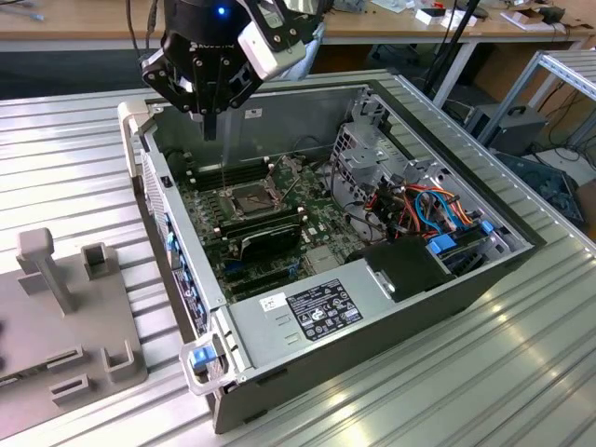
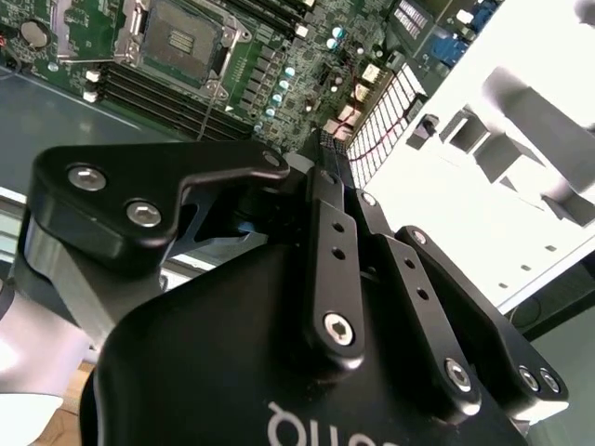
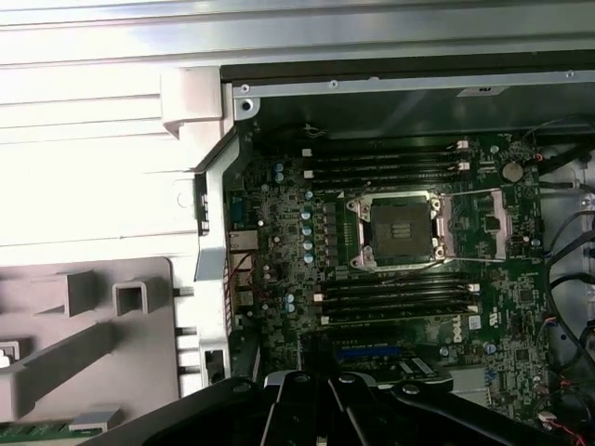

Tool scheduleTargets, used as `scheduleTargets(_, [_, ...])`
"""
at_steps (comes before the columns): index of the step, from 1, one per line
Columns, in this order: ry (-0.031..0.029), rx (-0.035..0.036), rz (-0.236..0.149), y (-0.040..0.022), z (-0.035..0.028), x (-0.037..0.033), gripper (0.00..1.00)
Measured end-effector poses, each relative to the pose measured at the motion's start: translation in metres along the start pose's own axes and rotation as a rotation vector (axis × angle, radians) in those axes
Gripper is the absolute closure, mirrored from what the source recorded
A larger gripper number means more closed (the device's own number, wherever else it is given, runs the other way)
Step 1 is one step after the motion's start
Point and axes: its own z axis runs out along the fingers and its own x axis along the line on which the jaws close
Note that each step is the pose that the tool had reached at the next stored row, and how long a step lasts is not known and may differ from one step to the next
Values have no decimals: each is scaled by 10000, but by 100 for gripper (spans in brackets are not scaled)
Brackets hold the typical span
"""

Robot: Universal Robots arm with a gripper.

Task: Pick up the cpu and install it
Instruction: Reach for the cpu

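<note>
I cannot tell where the cpu is. The square metal-framed socket (image 3: 400,232) shows its dark centre on the green motherboard (image 3: 279,279) inside the open grey computer case (image 1: 289,107). My black gripper (image 1: 210,130) hangs well above it, fingers drawn together; they pinch nothing.

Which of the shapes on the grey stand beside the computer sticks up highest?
The narrow capped post toward the exterior view's left; the square blocks near it on the grey stand are all low stubs.
</note>
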Motion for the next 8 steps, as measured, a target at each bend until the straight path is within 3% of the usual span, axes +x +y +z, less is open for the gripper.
scheduleTargets(8, [-1, 0, 1, -9, -3, 127, 89])
